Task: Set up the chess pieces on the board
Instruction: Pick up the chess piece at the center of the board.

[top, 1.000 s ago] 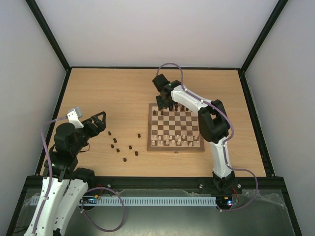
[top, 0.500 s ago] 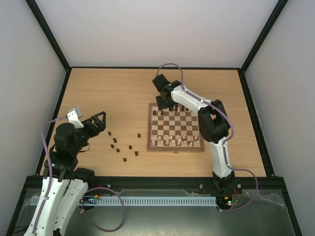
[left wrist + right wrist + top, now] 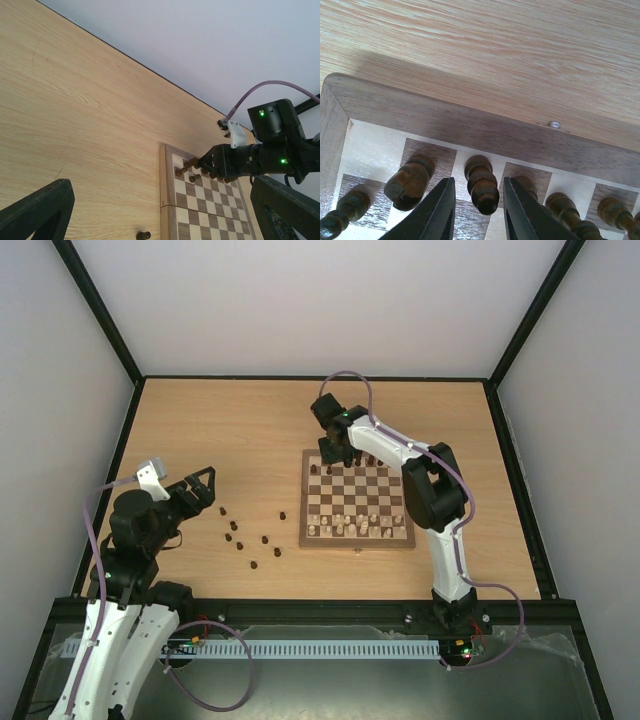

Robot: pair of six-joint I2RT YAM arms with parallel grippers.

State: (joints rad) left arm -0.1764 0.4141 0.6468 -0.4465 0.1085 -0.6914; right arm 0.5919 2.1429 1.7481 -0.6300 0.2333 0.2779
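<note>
The board (image 3: 303, 502) lies right of the table's centre, with several dark chess pieces (image 3: 360, 458) along its far rows. My right gripper (image 3: 337, 452) hangs over the far-left corner. In the right wrist view its fingers (image 3: 479, 180) stand open on either side of a dark piece (image 3: 481, 189) upright on a back-row square, a gap at each side. Several more dark pieces (image 3: 240, 546) lie loose on the table left of the board. Above and left of them my left gripper (image 3: 200, 488) is open and empty.
Light cream pieces (image 3: 355, 526) fill the board's near rows. A dark piece (image 3: 409, 181) and others (image 3: 565, 206) stand close on both sides of the right fingers. One loose piece (image 3: 143, 235) lies by the board's left border (image 3: 165, 200). Black frame rails edge the table.
The right gripper's jaws have parted from the dark piece on the back row, which now stands free. Neither arm has otherwise moved.
</note>
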